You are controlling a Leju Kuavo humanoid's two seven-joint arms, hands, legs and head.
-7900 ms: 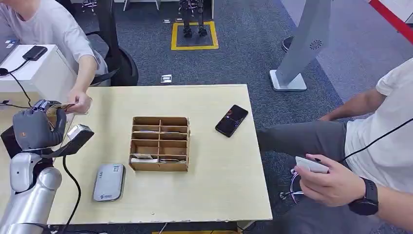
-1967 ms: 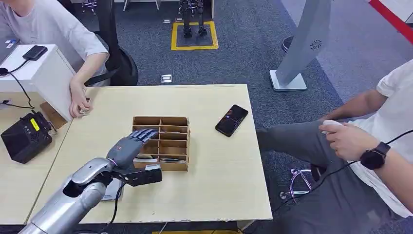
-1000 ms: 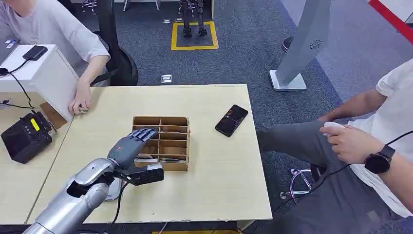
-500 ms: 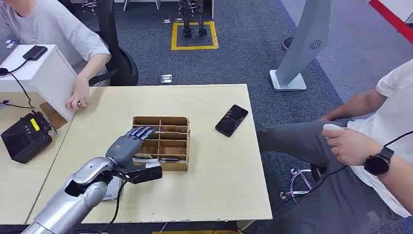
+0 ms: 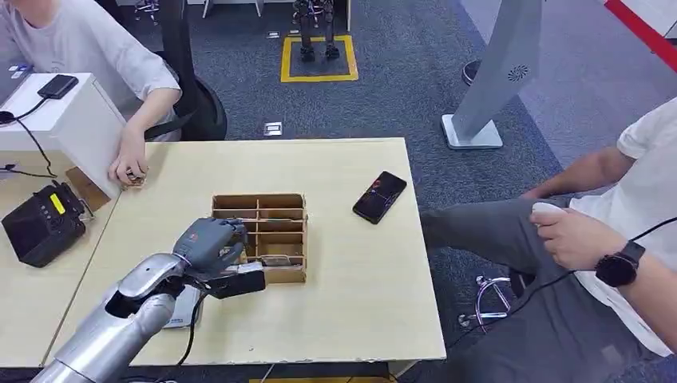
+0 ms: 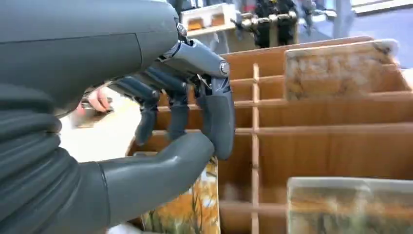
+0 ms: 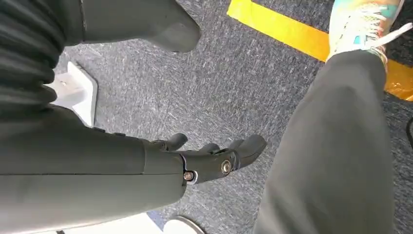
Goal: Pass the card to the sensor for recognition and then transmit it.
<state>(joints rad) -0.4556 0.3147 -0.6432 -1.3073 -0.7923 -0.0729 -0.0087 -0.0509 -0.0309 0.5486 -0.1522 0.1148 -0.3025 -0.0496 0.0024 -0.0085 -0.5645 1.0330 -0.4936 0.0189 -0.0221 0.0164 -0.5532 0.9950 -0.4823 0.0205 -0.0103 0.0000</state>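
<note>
Orange-patterned card (image 6: 195, 209) sits pinched between left hand (image 5: 209, 242) thumb and curled fingers (image 6: 216, 122).

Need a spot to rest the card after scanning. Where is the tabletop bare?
Bare: the wide strip between the wooden organizer and the table's right edge, below the phone. Also the near edge. Crowded: the left hand, card reader and cable.

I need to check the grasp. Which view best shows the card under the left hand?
The left wrist view: the card stands in the cardboard organizer, pinched between thumb and fingers. From the head view the left hand hides it; the right wrist view faces the floor.
</note>
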